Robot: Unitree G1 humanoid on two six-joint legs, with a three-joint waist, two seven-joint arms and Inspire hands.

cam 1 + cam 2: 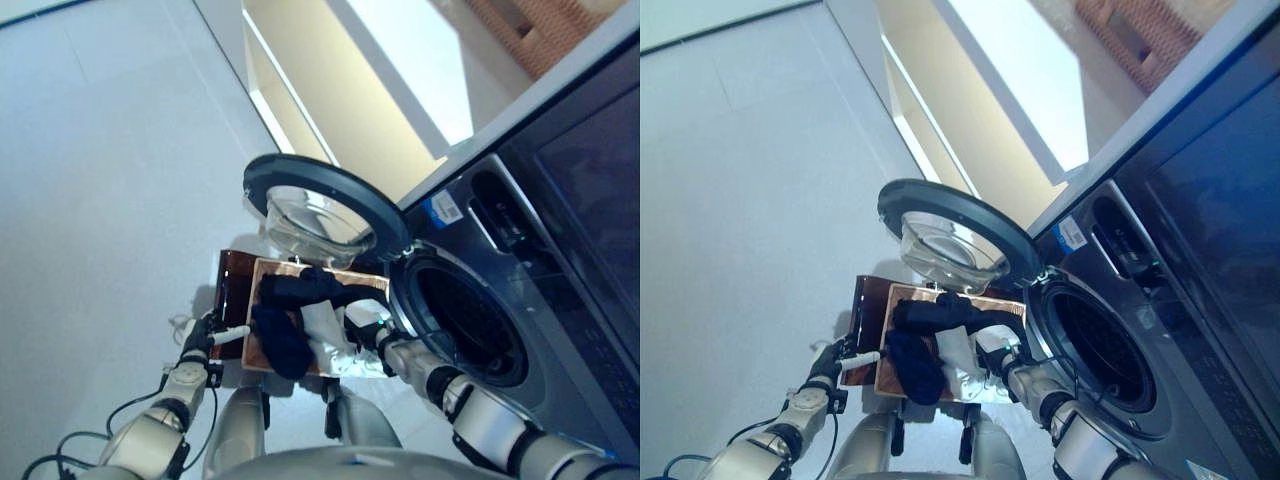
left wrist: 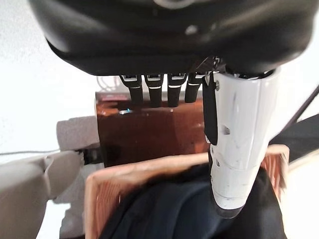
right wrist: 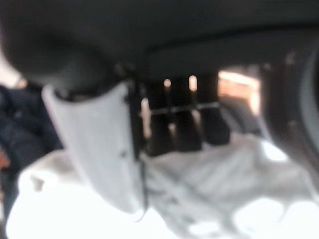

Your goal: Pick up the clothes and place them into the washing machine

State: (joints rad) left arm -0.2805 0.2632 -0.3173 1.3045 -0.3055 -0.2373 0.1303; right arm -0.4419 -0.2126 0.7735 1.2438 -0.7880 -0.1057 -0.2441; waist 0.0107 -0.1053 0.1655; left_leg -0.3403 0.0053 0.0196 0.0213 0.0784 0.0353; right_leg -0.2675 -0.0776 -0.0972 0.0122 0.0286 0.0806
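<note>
Laundry run, robot's-eye view: at far left the left hand (image 1: 200,338) hangs by the outer side of the wooden box (image 1: 235,300), fingers straight and relaxed, holding nothing. The box sits on a brown stand just in front of the washing machine (image 1: 560,260) and carries the clothes: dark items (image 1: 285,335) heaped on the left and across the back, a white garment (image 1: 325,335) to their right. The right hand (image 1: 372,325) is down on that white garment, fingers and thumb curled onto the cloth, apparently pinching a fold. Beyond the box's far edge, the round door (image 1: 320,200) stands swung open and the drum mouth (image 1: 470,325) is clear. To do this step well, probably: firm grip first, lift straight up so sleeves don't snag the dark pile or box rim, then swing right, low, under the door and deep into the drum before letting go.
</note>
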